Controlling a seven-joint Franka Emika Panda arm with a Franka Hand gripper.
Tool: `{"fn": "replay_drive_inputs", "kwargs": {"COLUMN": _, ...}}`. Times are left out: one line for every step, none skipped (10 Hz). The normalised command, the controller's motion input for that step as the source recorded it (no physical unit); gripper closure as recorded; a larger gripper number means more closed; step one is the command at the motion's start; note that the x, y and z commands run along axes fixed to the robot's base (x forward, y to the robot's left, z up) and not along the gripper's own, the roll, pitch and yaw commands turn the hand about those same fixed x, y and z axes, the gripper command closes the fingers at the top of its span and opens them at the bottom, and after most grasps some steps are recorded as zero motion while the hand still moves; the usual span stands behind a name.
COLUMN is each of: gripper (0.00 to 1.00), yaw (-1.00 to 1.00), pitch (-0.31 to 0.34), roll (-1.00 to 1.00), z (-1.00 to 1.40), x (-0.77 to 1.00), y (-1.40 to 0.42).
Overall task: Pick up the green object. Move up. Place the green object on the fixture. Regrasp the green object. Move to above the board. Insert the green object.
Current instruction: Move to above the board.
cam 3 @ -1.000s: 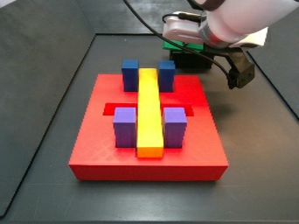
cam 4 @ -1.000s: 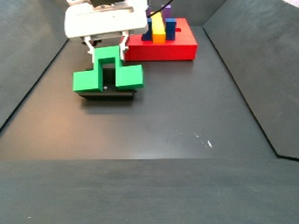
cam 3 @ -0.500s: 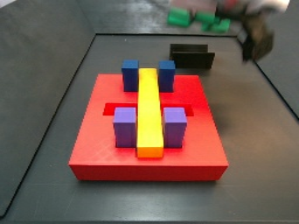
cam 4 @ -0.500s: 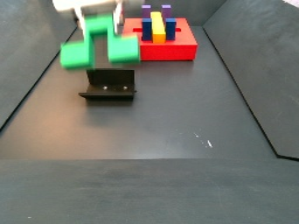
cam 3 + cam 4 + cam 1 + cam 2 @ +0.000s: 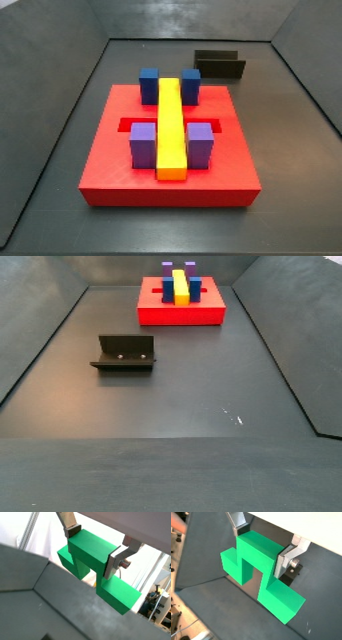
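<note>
Green object [image 5: 93, 564] sits clamped by its raised centre block in the end effector [image 5: 99, 548], lifted out of both side views. Below, the fixture [image 5: 124, 353] stands bare, board [image 5: 181, 314] around one o'clock. A skewed grip could probably jam insertion.

In both wrist views the gripper [image 5: 97, 546] is pressing bare, silvery metal fingers [image 5: 290, 558] on the green object [image 5: 90, 554], looking like matt, smooth plastic. The fixture [image 5: 126, 353] is looking dull black, the board [image 5: 114, 170] matt red.
</note>
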Motion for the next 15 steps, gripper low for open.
{"fn": "replay_drive_inputs", "kwargs": {"gripper": 1.00, "yaw": 0.00, "pitch": 0.021, "roll": 0.01, "z": 0.24, "x": 0.02, "y": 0.00}}
{"fn": "replay_drive_inputs", "kwargs": {"gripper": 1.00, "yaw": 0.10, "pitch": -0.011, "roll": -1.00, "z": 0.24, "x": -1.03, "y": -1.40}}
{"fn": "replay_drive_inputs", "kwargs": {"gripper": 1.00, "yaw": 0.10, "pitch": -0.034, "roll": -1.00, "z": 0.26, "x": -1.05, "y": -1.40}}
{"fn": "replay_drive_inputs", "kwargs": {"gripper": 1.00, "yaw": 0.10, "pitch": -0.052, "roll": -1.00, "z": 0.26, "x": -1.11, "y": -1.40}}
{"fn": "replay_drive_inputs", "kwargs": {"gripper": 1.00, "yaw": 0.11, "pitch": -0.073, "roll": -1.00, "z": 0.23, "x": -1.17, "y": -1.40}}
{"fn": "replay_drive_inputs", "kwargs": {"gripper": 1.00, "yaw": 0.10, "pitch": -0.088, "roll": -1.00, "z": 0.24, "x": -1.20, "y": -1.40}}
{"fn": "replay_drive_inputs", "kwargs": {"gripper": 1.00, "yaw": 0.10, "pitch": -0.114, "roll": -1.00, "z": 0.12, "x": -0.70, "y": -0.76}}
{"fn": "replay_drive_inputs", "kwargs": {"gripper": 1.00, "yaw": 0.10, "pitch": -0.118, "roll": -1.00, "z": 0.05, "x": -0.41, "y": -0.40}}
{"fn": "replay_drive_inputs", "kwargs": {"gripper": 1.00, "yaw": 0.08, "pitch": -0.123, "roll": -1.00, "z": 0.02, "x": -0.18, "y": -0.12}}
{"fn": "replay_drive_inputs", "kwargs": {"gripper": 1.00, "yaw": 0.06, "pitch": -0.132, "roll": -1.00, "z": 0.01, "x": -0.12, "y": -0.05}}
{"fn": "replay_drive_inputs", "kwargs": {"gripper": 1.00, "yaw": 0.05, "pitch": -0.166, "roll": -1.00, "z": 0.01, "x": -0.11, "y": -0.02}}
{"fn": "replay_drive_inputs", "kwargs": {"gripper": 1.00, "yaw": 0.03, "pitch": -0.162, "roll": -0.84, "z": 0.00, "x": -0.09, "y": 0.01}}
{"fn": "replay_drive_inputs", "kwargs": {"gripper": 1.00, "yaw": 0.02, "pitch": -0.129, "roll": -0.55, "z": 0.00, "x": -0.08, "y": 0.03}}
{"fn": "replay_drive_inputs", "kwargs": {"gripper": 1.00, "yaw": 0.01, "pitch": -0.111, "roll": -0.43, "z": 0.00, "x": -0.07, "y": 0.02}}
{"fn": "replay_drive_inputs", "kwargs": {"gripper": 1.00, "yaw": 0.00, "pitch": -0.071, "roll": -0.25, "z": 0.00, "x": -0.04, "y": 0.01}}
